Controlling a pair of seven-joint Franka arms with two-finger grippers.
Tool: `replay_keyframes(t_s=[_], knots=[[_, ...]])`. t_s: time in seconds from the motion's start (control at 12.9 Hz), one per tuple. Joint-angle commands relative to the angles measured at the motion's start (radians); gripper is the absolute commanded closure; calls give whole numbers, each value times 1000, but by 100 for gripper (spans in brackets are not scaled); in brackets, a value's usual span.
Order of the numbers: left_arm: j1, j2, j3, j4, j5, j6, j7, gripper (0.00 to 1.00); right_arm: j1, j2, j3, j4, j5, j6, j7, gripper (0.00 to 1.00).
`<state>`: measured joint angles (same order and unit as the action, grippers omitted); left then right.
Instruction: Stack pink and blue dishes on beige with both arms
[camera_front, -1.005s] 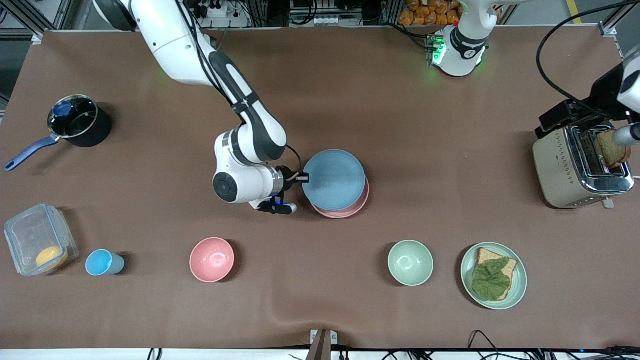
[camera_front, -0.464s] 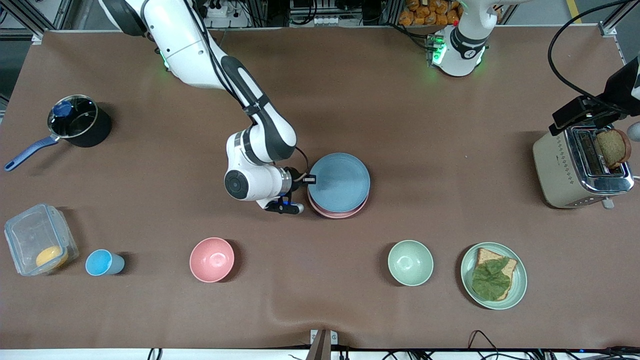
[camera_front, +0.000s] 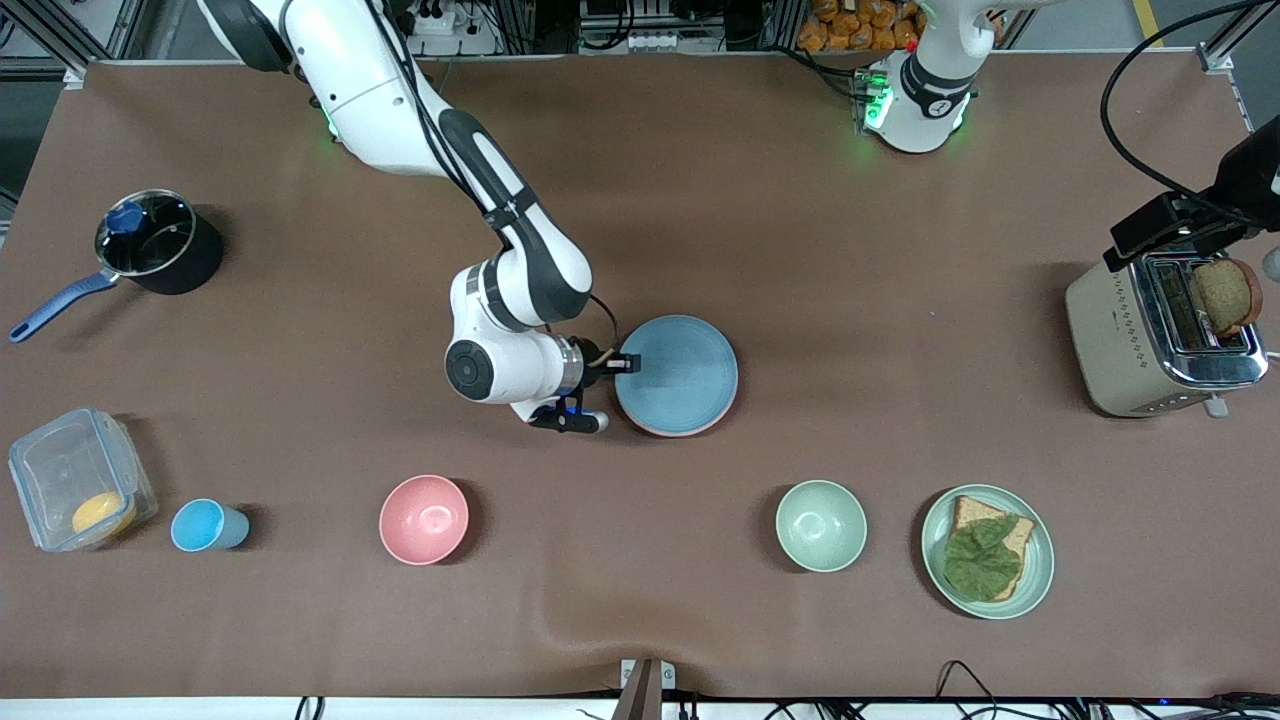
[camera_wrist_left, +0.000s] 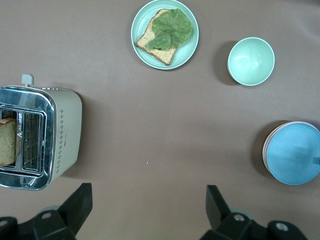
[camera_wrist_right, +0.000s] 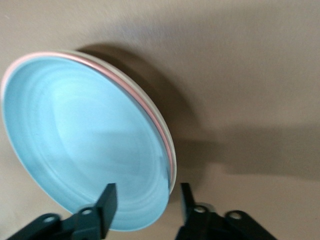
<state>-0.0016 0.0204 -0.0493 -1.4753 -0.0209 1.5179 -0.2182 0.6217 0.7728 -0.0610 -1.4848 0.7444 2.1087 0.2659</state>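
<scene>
The light blue plate (camera_front: 680, 375) lies on top of the stack in the middle of the table. Under it only the rim of the pink plate (camera_wrist_right: 134, 93) shows, and outside that a thin cream edge of the beige plate (camera_wrist_right: 161, 121). My right gripper (camera_front: 627, 364) is at the stack's edge toward the right arm's end, open, one finger over the blue plate and the other outside the rims (camera_wrist_right: 146, 202). My left gripper (camera_wrist_left: 148, 212) hangs open and empty high over bare table beside the toaster. The stack also shows in the left wrist view, with the blue plate (camera_wrist_left: 295, 155) on top.
A toaster (camera_front: 1150, 345) with bread stands at the left arm's end. Nearer the camera are a green plate with bread and a leaf (camera_front: 988, 552), a green bowl (camera_front: 821, 525), a pink bowl (camera_front: 424, 519), a blue cup (camera_front: 205, 526) and a clear box (camera_front: 75, 478). A pot (camera_front: 160, 243) stands at the right arm's end.
The right gripper has lowered the blue plate, which was offset above the pink one, until it sits squarely on the stack. The left arm drifted slightly away from the toaster.
</scene>
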Motion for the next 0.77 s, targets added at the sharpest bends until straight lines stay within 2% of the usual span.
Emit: replay_keyframes(t_s=[0.0, 0.08, 0.46, 0.7], knots=[[3, -10, -3, 7, 21, -19, 6, 0, -66, -24, -8, 29, 4, -86, -7, 0], [2, -10, -4, 6, 21, -19, 3, 0, -104, -38, -16, 31, -6, -148, -7, 0], [3, -14, -4, -5, 21, -38, -6, 0, -273, -148, -152, 31, -198, -448, -52, 0], [3, -16, -7, -7, 21, -41, -6, 0, -379, -199, -187, 31, -363, -510, -187, 0]])
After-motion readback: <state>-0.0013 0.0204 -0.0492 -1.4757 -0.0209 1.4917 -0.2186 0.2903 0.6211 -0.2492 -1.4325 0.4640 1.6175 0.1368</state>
